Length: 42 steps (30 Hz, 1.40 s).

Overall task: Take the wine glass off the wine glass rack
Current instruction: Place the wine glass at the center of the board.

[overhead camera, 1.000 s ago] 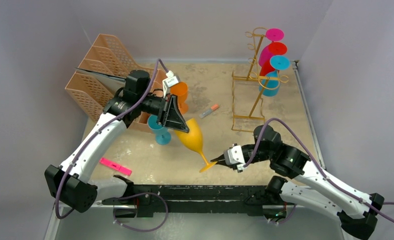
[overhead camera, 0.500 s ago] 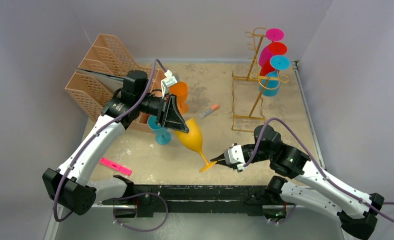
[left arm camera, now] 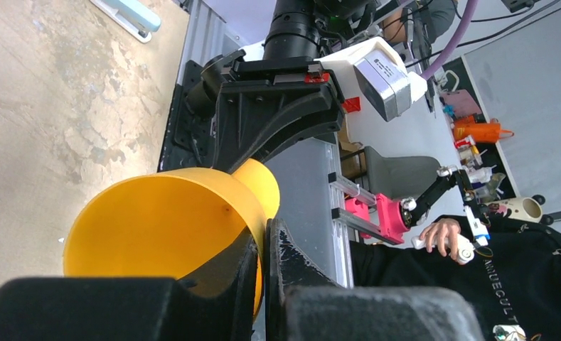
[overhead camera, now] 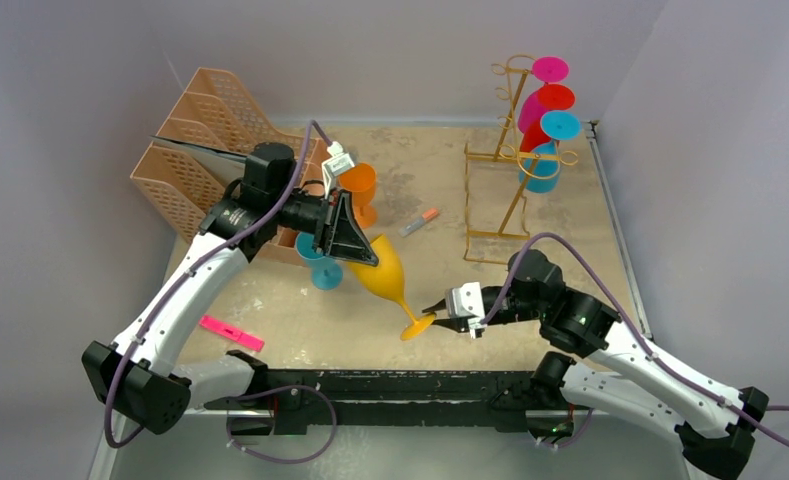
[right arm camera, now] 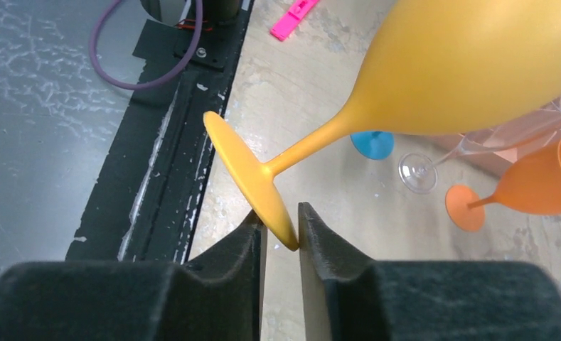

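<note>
A yellow wine glass [overhead camera: 385,270] hangs tilted over the table's middle, off the gold wire wine glass rack [overhead camera: 498,152] at the back right. My left gripper [overhead camera: 363,254] is shut on its rim; in the left wrist view the fingers [left arm camera: 264,263] pinch the yellow bowl wall [left arm camera: 163,220]. My right gripper [overhead camera: 433,312] sits at the glass's foot. In the right wrist view its jaws [right arm camera: 281,229] stand slightly apart, with the edge of the yellow foot [right arm camera: 252,177] between them, touching the right finger.
Pink, red and teal glasses [overhead camera: 545,110] hang on the rack. A peach lattice organiser [overhead camera: 185,130] stands back left, with an orange glass [overhead camera: 358,185] and a teal glass [overhead camera: 320,265] near it. A marker [overhead camera: 420,221] and a pink object [overhead camera: 232,333] lie on the table.
My right gripper's jaws have parted from their shut hold on the glass's foot. The left gripper keeps its hold on the rim.
</note>
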Tool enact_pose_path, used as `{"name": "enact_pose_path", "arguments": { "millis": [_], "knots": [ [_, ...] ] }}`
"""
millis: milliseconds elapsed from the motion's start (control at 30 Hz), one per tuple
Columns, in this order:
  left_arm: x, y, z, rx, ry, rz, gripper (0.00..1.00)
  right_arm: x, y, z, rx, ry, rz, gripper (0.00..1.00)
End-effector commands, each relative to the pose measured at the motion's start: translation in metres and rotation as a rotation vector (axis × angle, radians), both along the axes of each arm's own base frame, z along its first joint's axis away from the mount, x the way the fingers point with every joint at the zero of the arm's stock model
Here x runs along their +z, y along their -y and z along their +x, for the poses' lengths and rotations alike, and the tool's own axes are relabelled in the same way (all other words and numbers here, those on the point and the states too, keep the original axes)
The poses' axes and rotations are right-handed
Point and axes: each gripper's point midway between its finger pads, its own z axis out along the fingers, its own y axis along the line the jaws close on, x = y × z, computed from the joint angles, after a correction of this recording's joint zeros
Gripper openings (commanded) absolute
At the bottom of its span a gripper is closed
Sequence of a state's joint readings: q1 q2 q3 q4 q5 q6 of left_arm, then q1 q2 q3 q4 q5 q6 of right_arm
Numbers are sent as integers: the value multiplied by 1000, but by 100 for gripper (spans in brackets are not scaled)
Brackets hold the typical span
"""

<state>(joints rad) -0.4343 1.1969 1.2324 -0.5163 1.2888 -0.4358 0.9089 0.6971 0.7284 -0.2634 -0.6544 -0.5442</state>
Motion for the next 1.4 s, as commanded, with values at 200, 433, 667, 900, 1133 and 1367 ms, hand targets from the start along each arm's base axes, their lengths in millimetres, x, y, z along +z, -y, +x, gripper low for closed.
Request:
{"name": "enact_pose_path", "arguments": {
  "millis": [200, 433, 667, 900, 1133, 1367],
  "knots": [
    [14, 0, 8, 59, 101, -11, 0, 3, 2, 3, -38, -10, 12, 34],
    [-2, -12, 38, 299, 153, 180, 0, -3, 10, 26, -198, -15, -14, 36],
    [-6, -24, 50, 407, 187, 266, 0, -4, 33, 59, -472, -31, -38, 49],
    [-14, -26, 69, 530, 239, 392, 0, -4, 54, 78, -730, -176, -20, 55],
    [-50, -7, 82, 556, 310, 609, 0, -18, 77, 94, -1027, -377, 38, 62],
    [-74, 3, 111, 592, 473, 740, 0, -45, 128, 103, -1549, -694, 155, 73]
  ]
}}
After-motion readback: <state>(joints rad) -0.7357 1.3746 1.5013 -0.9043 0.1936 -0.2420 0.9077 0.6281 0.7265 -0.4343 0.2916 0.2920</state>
